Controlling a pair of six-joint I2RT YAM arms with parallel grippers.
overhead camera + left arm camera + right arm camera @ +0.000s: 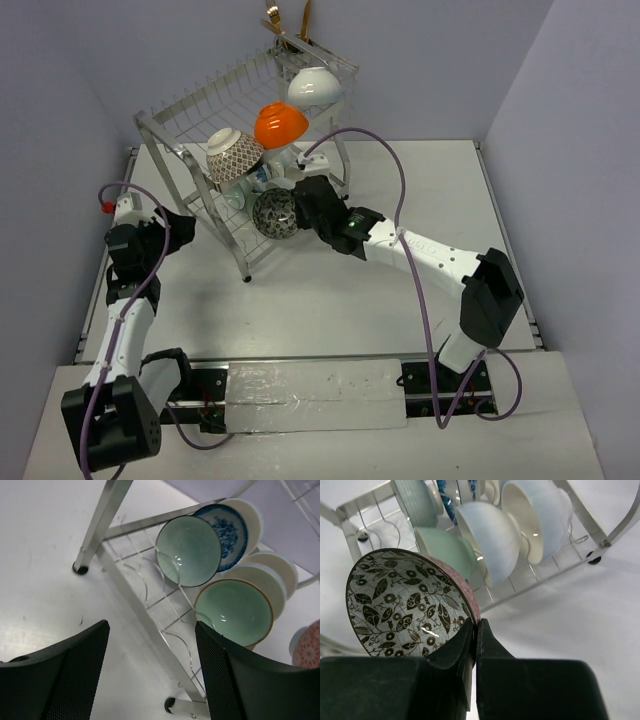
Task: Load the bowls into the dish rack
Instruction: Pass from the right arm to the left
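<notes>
The right gripper's (pixel 475 630) jaws pinch only the rim of the leaf-patterned bowl (pixel 405 605), which juts up-left of them, so it may pivot loose against the racked bowls (pixel 490 535) in the dish rack (pixel 102 517) just beyond; the left gripper's (pixel 150 630) jaws are spread and empty.

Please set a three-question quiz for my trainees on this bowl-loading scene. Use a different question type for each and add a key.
1. True or false: the right gripper is shut on the rim of the leaf-patterned bowl.
2. The orange bowl rests on: A) the upper tier of the dish rack; B) the table; C) the left arm.
3. Fill in: the left gripper, with its jaws apart beside the rack's lower shelf, holds ____.

Key: 1 true; 2 A; 3 nothing.
</notes>
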